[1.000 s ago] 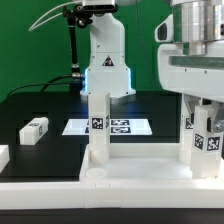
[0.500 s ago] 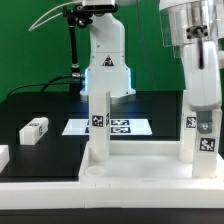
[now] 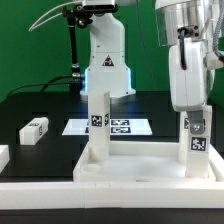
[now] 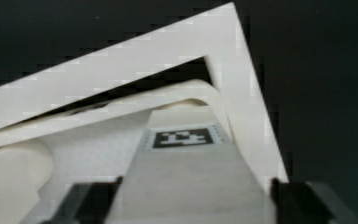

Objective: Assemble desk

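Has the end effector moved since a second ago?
Yes. The end effector stayed closed on the right leg and shifted toward the exterior view's left, judged against the marker board.

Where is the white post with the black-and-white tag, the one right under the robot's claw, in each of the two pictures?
Exterior view: the leg stands upright at the exterior view's right, on the desk top, below the gripper.
Wrist view: the leg fills the middle, between the fingers.
Shared landmark: the leg's tag.

Exterior low, facing arm; wrist close above desk (image 4: 158, 150).
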`<state>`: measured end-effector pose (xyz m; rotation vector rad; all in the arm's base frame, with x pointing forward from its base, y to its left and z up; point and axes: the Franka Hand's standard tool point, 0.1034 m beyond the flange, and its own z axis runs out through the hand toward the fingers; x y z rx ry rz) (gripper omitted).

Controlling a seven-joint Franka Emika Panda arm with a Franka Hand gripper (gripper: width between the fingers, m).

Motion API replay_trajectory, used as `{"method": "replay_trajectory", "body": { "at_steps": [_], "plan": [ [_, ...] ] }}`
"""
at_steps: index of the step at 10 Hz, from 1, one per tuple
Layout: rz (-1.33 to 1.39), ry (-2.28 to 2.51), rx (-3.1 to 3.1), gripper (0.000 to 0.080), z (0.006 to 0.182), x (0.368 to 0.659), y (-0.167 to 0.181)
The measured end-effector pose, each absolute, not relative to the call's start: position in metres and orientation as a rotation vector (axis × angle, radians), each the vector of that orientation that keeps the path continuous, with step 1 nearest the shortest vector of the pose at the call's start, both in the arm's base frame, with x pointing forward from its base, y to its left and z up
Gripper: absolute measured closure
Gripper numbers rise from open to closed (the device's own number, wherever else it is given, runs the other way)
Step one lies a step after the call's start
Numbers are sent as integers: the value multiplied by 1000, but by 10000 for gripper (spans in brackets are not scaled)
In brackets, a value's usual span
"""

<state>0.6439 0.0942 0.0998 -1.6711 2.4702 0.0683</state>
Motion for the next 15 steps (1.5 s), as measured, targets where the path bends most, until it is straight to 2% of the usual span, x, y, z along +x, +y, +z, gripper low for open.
{"method": "replay_trajectory", "body": {
  "at_steps": [1, 2, 3, 5, 13, 15],
  "plan": [
    [68, 2469, -1673, 186, 100, 644, 94],
    [66, 2462, -1679, 186, 101, 644, 94],
    [57, 2423, -1714, 161, 110, 646, 91],
    [30, 2368, -1740, 152, 133, 650, 76],
    [31, 2370, -1747, 151, 129, 649, 76],
    [4, 2283, -1854, 151, 135, 642, 61]
  ]
}}
